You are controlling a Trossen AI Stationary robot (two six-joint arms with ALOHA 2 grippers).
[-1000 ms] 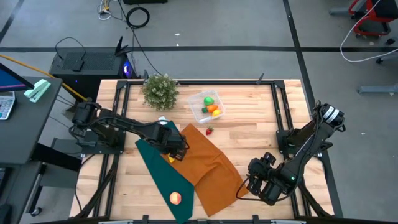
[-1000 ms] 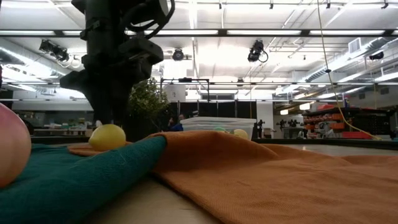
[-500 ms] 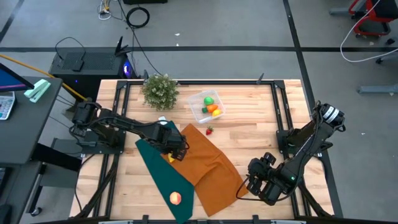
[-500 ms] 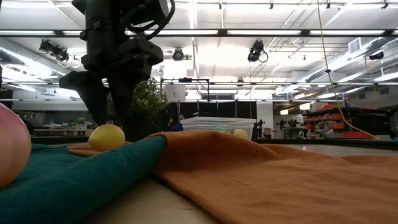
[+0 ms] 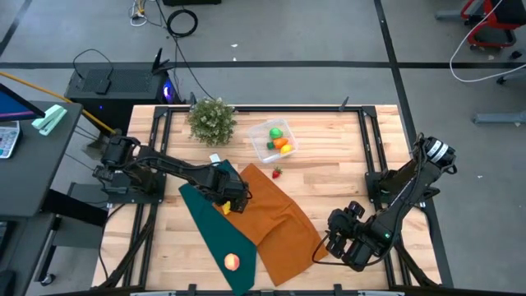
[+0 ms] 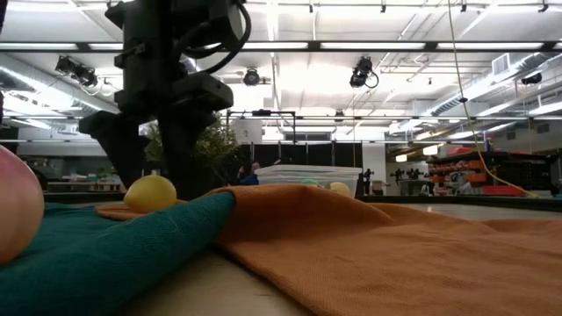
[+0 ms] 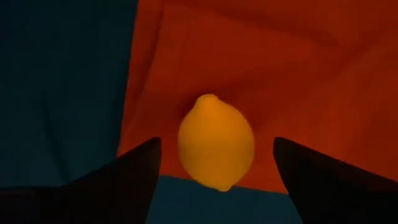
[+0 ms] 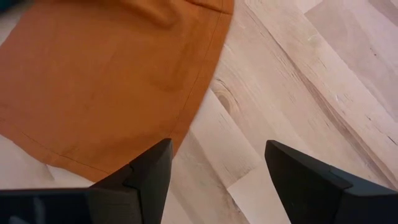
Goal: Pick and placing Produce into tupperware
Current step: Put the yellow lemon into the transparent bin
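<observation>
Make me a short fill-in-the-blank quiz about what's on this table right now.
1. The left claw hangs open around a ____ toy lemon.
2. The lemon lies where the green cloth meets the ____ cloth.
3. The tupperware sits beside the potted ____.
4. The peach-coloured fruit rests on the ____ cloth.

Missing words: yellow; orange; plant; green

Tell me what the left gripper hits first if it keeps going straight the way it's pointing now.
Most likely the yellow lemon: the left gripper points down at it with its jaws open to either side. Behind the lemon lie the orange cloth and the green cloth. How much gap remains is unclear.
</observation>
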